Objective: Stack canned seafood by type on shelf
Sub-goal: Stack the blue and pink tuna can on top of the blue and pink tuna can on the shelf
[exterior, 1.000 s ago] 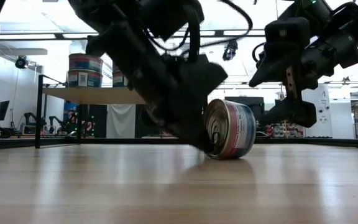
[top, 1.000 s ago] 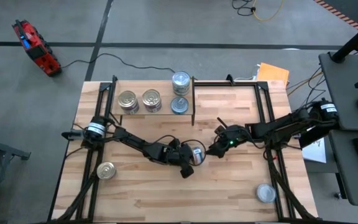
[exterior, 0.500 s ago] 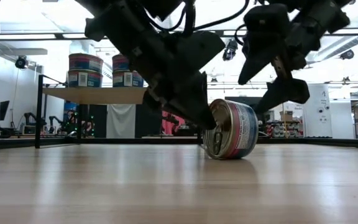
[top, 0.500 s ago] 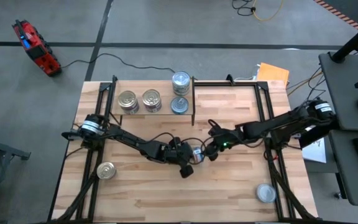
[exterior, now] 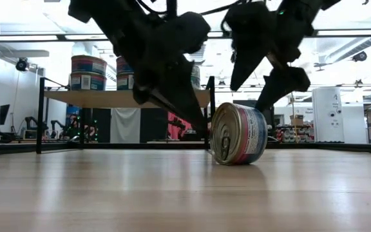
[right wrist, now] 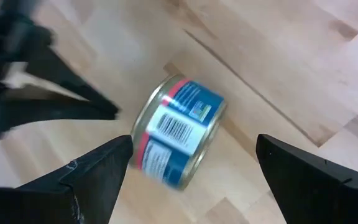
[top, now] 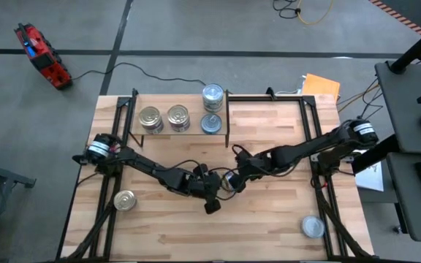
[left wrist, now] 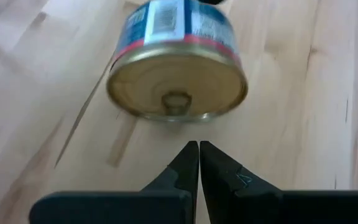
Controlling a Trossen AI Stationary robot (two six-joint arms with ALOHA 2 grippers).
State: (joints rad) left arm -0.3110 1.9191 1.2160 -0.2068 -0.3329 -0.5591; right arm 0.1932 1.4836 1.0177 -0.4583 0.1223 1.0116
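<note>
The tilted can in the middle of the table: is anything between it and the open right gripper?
Nothing visible. The tilted can lies beyond the fingertips of the open right gripper. The shut left gripper sits at its golden lid side, not between them.

From up top I get even, soft overhead light; the tabletop [top: 269, 219] looks evenly bright with only faint shadows under the arms. At table height I'm shooting into bright ceiling lights and pale room glare, so both arms read as black silhouettes and the near wood carries a broad sheen and is soft. The tin [exterior: 238, 133] on its edge is fairly sharp there, its lid catching a highlight. My left wrist picture shows it slightly blurred; my right wrist picture is smeared at the far dark arm.
</note>
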